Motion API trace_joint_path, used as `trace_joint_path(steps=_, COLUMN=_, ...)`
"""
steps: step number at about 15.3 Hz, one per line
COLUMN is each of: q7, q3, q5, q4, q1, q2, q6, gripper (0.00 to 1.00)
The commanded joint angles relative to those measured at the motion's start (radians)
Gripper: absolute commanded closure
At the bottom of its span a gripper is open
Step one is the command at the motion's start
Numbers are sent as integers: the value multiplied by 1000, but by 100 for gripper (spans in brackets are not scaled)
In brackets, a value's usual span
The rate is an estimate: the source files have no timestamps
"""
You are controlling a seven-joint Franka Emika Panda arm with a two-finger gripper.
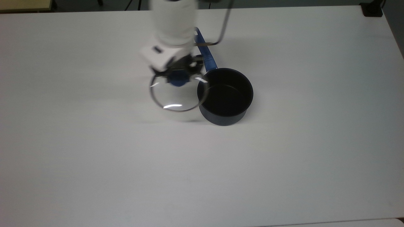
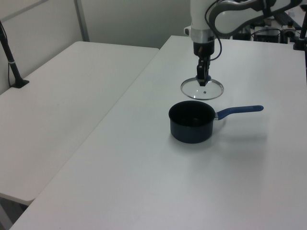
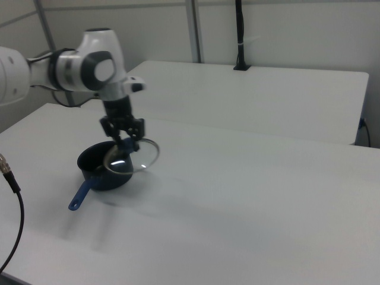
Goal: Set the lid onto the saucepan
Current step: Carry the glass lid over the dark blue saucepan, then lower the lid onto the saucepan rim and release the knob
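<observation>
Pinched on the blue knob at the lid's centre, the gripper [image 1: 178, 75] sits just above and left of the middle of the top view, with the white arm rising out of the upper edge of that frame. Its fingers press against the knob from either side.

Below it hangs the lid [image 1: 178, 94], clear glass in a metal rim, roughly level and off the table [image 1: 284, 157]; the left view shows it in the air in the upper middle of the frame, above and behind the pot. In the top view the lid's right edge overlaps the left rim of the saucepan [image 1: 225, 96], which stands open just right of centre, its blue handle pointing to the upper left.

My judgement: this is the carry step, lid lifted and partway across, not yet centred over the pot. Next, the lid must travel on toward the top view's right until its rim is concentric with the pot's, then lower squarely so it seats before the fingers part.
</observation>
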Motion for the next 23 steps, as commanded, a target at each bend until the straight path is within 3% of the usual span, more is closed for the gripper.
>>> trace_joint_path(steps=1, q7=113, q3=-13, q5=9, q4=-4, q1=110, q2=-18, q6=-11, gripper=55)
trace_joint_path(steps=7, q7=219, q3=-13, q5=-2, q4=22, q1=198, q2=14, q6=32, gripper=54)
trace_joint_path(steps=14, q7=238, q3=-13, q5=-8, q4=27, q1=207, q2=51, q6=92, gripper=49)
trace_joint_path(steps=15, q7=236, q3=-13, q5=-8, q4=27, q1=207, q2=53, q6=92, gripper=44)
trace_joint_path(steps=16, q7=236, q3=-13, q5=-8, q4=27, q1=205, q2=53, q6=92, gripper=27)
trace_joint_path(steps=17, q7=236, q3=-15, q5=-6, q4=27, q1=204, q2=51, q6=91, gripper=0)
trace_joint_path(steps=23, q7=229, q3=-42, q5=-6, q4=25, q1=172, q2=-22, q6=43, gripper=0)
